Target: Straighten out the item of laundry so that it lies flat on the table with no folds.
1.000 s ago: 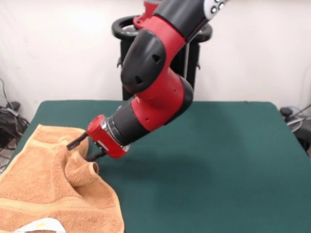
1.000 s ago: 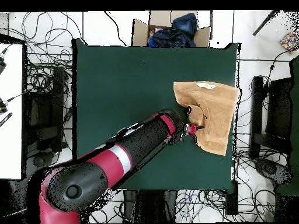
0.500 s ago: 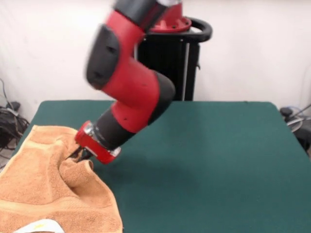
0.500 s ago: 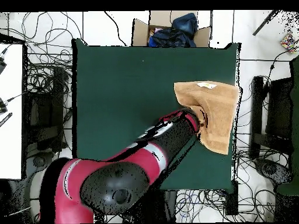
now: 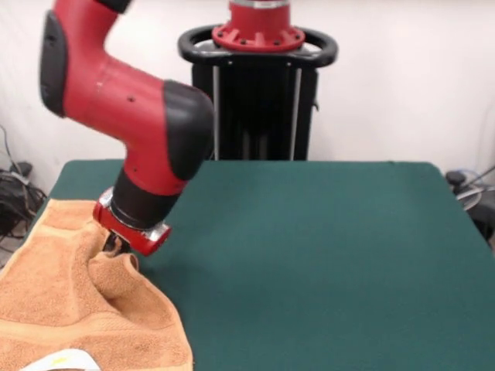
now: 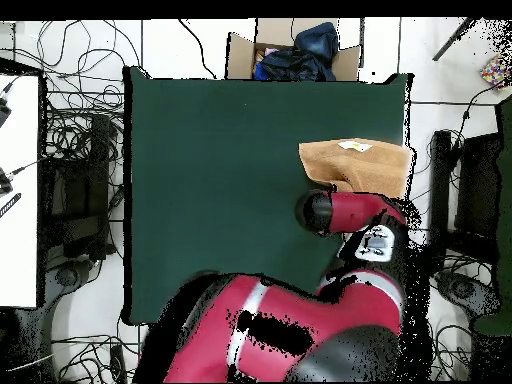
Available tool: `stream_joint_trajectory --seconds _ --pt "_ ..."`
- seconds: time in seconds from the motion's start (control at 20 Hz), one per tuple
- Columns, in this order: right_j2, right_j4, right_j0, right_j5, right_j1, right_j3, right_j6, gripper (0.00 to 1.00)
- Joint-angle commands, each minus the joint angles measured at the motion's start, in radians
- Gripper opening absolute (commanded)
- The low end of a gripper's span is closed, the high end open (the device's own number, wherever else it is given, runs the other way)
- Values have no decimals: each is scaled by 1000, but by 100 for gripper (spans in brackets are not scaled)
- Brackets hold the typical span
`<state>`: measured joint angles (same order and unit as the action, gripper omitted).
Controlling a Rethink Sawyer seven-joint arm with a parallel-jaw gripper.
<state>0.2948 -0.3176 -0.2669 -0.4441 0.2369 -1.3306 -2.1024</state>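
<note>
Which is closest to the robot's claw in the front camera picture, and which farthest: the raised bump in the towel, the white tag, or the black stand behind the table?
From the gripper:
1. Raised bump in the towel: right under it, touching.
2. White tag: at the towel's front edge, bottom left.
3. Black stand: behind the table, top centre.

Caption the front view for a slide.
Sawyer's gripper pressed into a raised fold of the orange towel at the green table edge.
</note>
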Motion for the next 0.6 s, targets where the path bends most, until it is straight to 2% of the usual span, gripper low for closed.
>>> stream_joint_trajectory --seconds 0.05,0.3,0.6 --pt "-470 69 -116 -126 49 -178 243 0" --pt "-572 61 -206 -228 59 -209 331 0" --pt "-631 60 -253 -284 79 -236 351 0"
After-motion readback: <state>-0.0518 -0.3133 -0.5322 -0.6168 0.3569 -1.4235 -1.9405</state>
